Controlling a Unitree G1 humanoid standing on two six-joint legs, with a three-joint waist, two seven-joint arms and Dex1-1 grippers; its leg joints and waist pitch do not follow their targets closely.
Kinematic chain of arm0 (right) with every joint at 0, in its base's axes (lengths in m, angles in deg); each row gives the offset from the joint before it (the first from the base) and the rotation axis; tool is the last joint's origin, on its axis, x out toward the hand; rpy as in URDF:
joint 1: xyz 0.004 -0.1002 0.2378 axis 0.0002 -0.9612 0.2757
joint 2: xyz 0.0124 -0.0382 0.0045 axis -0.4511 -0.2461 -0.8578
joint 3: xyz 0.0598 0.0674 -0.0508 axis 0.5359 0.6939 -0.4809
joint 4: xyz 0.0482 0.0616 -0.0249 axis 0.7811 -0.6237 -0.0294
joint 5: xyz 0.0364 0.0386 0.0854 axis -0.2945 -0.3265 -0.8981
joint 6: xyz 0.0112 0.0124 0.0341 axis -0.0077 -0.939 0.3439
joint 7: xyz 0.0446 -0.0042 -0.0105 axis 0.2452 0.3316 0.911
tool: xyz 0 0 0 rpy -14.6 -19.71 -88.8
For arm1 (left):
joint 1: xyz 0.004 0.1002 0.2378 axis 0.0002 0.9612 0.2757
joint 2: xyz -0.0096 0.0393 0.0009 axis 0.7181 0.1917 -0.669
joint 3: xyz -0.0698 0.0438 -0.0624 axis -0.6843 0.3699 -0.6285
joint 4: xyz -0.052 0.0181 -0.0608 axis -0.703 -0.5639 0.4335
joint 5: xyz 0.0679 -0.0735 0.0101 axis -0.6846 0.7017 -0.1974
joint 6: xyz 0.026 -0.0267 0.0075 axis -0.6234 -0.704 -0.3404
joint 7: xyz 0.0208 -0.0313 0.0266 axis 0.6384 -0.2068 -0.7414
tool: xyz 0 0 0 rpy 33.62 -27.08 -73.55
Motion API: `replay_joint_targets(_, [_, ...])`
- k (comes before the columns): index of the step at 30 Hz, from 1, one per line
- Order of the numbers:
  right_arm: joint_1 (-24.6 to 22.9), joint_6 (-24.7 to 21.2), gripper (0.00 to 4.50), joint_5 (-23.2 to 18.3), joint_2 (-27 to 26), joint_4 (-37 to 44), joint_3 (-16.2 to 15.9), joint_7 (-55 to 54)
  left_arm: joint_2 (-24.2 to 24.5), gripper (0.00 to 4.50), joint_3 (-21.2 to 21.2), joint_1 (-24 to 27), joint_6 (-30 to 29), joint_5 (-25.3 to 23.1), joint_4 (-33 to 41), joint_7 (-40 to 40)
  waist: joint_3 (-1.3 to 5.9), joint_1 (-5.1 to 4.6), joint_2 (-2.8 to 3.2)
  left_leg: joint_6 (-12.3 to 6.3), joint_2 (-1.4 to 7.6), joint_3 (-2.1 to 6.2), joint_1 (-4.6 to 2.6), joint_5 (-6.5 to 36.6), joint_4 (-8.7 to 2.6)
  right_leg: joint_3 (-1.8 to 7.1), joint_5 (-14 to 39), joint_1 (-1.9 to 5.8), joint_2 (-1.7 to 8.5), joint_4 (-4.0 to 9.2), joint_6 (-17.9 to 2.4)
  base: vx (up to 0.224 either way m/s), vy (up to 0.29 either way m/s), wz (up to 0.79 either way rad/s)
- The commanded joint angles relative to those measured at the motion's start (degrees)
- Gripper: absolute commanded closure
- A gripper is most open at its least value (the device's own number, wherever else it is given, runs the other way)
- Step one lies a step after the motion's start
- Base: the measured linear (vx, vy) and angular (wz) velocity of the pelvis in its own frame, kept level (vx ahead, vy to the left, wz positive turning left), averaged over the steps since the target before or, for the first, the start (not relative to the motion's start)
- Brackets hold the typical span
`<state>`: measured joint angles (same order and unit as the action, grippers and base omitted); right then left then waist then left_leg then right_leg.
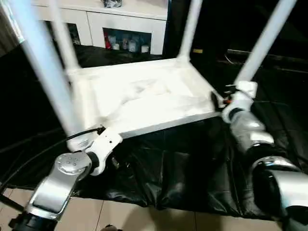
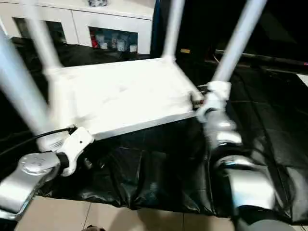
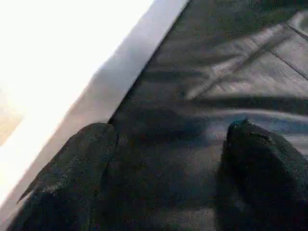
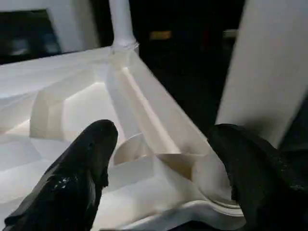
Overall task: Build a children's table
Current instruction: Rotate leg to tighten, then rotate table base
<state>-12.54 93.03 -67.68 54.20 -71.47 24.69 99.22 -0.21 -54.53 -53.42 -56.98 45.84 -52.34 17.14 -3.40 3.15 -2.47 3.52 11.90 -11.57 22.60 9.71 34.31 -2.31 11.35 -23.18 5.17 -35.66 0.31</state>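
Tabletop [image 1: 144, 98] lies upside down on the black sheet [image 1: 183, 173], ribbed underside up, all four legs [image 1: 262, 41] seated in the corner sockets and pointing up. It sits between the two grippers.

Right gripper [image 4: 161, 159] is at the tabletop's near right corner – fingers [image 4: 82, 173] about half open, one over the ribbed underside, the other past the corner socket beside the leg standing there. Nothing clamped; whether a finger touches the plastic, I cannot tell.

Left gripper [image 3: 168, 163] is at the near left corner, by the base of the near left leg [image 1: 45, 72]. Fingers [image 3: 72, 173] wide apart, nothing between them but black sheet – the tabletop's white edge runs just beside one finger.

Beyond the table from both grippers: a white cabinet [image 1: 130, 21] with glass doors, small items behind the glass. Tiled floor [image 1: 144, 219] shows nearest the robot, at the sheet's edge.
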Motion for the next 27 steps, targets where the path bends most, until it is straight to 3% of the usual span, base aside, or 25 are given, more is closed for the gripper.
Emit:
replay_joint_targets(1, [0.8, 1.1, 0.77, -0.6, 0.9, -0.2, 1.1, 0.2, -1.1, 0.03, -2.0, -0.1, 4.8, 0.9, 0.9, -1.5, 4.37, -0.37, 1.11, 0.62, 0.73, 0.28, -1.61, 11.5, -3.52, 1.37, 3.5, 2.26, 1.42, 3.42, -11.4, 0.000, 0.000, 0.00])
replay_joint_targets(4, [0.1, 1.2, 0.77, 0.2, 0.4, 0.5, -0.1, 2.7, -2.6, 0.03, -3.8, 1.2, 9.0, 2.8, 2.4, -1.8, 4.25, -0.62, 1.26, 0.78, 0.83, 0.45, -1.58, 13.8, -3.63, 1.30, 6.2, 2.11, 1.48, 3.59, -11.4, 0.000, 0.000, 0.00])
replay_joint_targets(5, [-0.7, 1.7, 0.77, 1.0, -0.2, 1.4, -1.4, 5.4, -4.6, 0.03, -6.5, 3.2, 12.0, 5.0, 4.8, -2.7, 4.24, -0.79, 2.13, 0.83, 0.83, 0.68, -1.46, 14.7, -3.68, 1.25, 6.6, 2.17, 1.58, 3.49, -11.8, 0.000, 0.000, 0.00])
replay_joint_targets(7, [-1.7, 2.2, 0.77, 1.9, -0.6, 2.5, -2.7, 7.2, -6.1, 0.03, -8.9, 5.2, 13.3, 7.1, 6.7, -3.8, 4.15, -1.46, 1.60, 0.57, 0.96, 0.72, -0.86, 14.6, -3.78, 1.21, 5.6, 2.52, 1.58, 3.64, -12.2, 0.000, 0.000, 0.00])
replay_joint_targets(8, [-4.1, 2.2, 0.77, 1.9, -1.4, 5.7, -3.7, 9.6, -8.0, 0.03, -11.5, 8.9, 15.4, 9.4, 9.7, -5.2, 4.28, -1.37, 2.01, -0.12, 0.95, 0.64, -1.19, 15.1, -3.61, 1.28, 5.7, 2.39, 1.59, 3.69, -12.4, 0.000, 0.000, 0.00])
replay_joint_targets(9, [-5.3, 1.9, 0.77, 1.8, -1.7, 7.5, -4.1, 10.3, -8.9, 0.03, -12.4, 10.7, 15.8, 10.2, 11.0, -5.8, 4.16, -1.64, 1.76, -0.39, 1.09, 0.72, -0.86, 14.9, -3.76, 1.30, 5.4, 2.58, 1.61, 3.76, -12.4, 0.000, 0.000, 0.00])
replay_joint_targets(10, [-6.6, 1.7, 0.77, 1.7, -1.9, 9.0, -4.5, 10.8, -9.4, 0.03, -13.0, 12.2, 16.9, 10.2, 11.6, -6.4, 4.16, -1.56, 2.05, -0.53, 1.12, 0.72, -1.14, 15.5, -3.79, 1.24, 6.5, 2.34, 1.46, 4.00, -12.2, 0.000, 0.000, 0.00])
replay_joint_targets(12, [-8.1, 1.4, 0.77, 1.5, -2.2, 10.9, -4.9, 11.5, -9.9, 0.03, -13.6, 13.5, 18.6, 9.9, 11.9, -7.4, 4.13, -1.45, 2.04, -0.97, 1.07, 0.61, -1.42, 16.4, -3.74, 1.34, 7.7, 2.10, 1.20, 4.18, -12.2, 0.000, 0.000, 0.00])
replay_joint_targets(15, [-13.4, 0.4, 0.77, 1.1, -3.0, 17.7, -5.9, 12.1, -13.2, 0.03, -16.8, 17.5, 23.6, 8.6, 13.5, -13.3, 3.66, -1.18, 3.30, -0.24, 1.22, 0.82, -1.67, 19.4, -4.09, 1.29, 11.1, 1.79, 1.11, 4.66, -11.3, 0.000, 0.000, 0.00])
replay_joint_targets(16, [-14.3, 0.2, 0.77, 1.0, -3.2, 18.8, -6.0, 12.0, -14.0, 0.03, -17.4, 17.9, 24.3, 8.1, 13.8, -14.9, 3.65, -1.21, 2.91, -0.11, 1.22, 0.73, -1.80, 20.5, -4.08, 1.35, 12.7, 1.67, 1.11, 4.91, -10.8, 0.000, 0.000, 0.00])
replay_joint_targets(18, [-16.0, -0.8, 0.77, 0.7, -3.4, 21.2, -6.1, 11.9, -15.7, 0.03, -18.7, 18.6, 26.0, 7.7, 14.1, -16.9, 3.62, -1.13, 3.29, -0.09, 1.12, 0.85, -1.69, 20.7, -4.18, 1.40, 14.6, 1.63, 1.20, 5.12, -9.8, 0.000, 0.000, 0.00])
replay_joint_targets(23, [-20.7, -4.5, 0.77, 0.5, -4.3, 29.0, -6.1, 10.8, -18.2, 0.03, -20.8, 19.5, 27.9, 6.2, 13.9, -22.0, 3.57, -1.70, 2.94, 0.22, 0.97, 1.17, -1.15, 21.1, -4.37, 1.32, 18.4, 1.66, 1.17, 5.45, -7.0, 0.000, 0.000, 0.00])
replay_joint_targets(24, [-21.3, -5.7, 0.77, 0.3, -4.5, 30.6, -6.4, 10.8, -18.9, 0.03, -21.3, 18.7, 27.9, 6.3, 12.4, -23.5, 3.56, -1.78, 2.59, 0.25, 1.00, 1.11, -1.14, 21.3, -4.36, 1.32, 18.7, 1.58, 1.11, 5.55, -6.7, 0.000, 0.000, 0.00])
replay_joint_targets(27, [-21.6, -7.2, 0.77, 0.8, -4.6, 31.9, -7.2, 10.6, -19.0, 0.03, -21.8, 16.2, 28.6, 6.1, 9.4, -24.9, 3.54, -1.81, 2.69, 0.52, 0.75, 1.09, -1.51, 22.5, -4.18, 1.39, 21.6, 1.10, 1.15, 5.90, -5.8, 0.000, 0.000, 0.00])
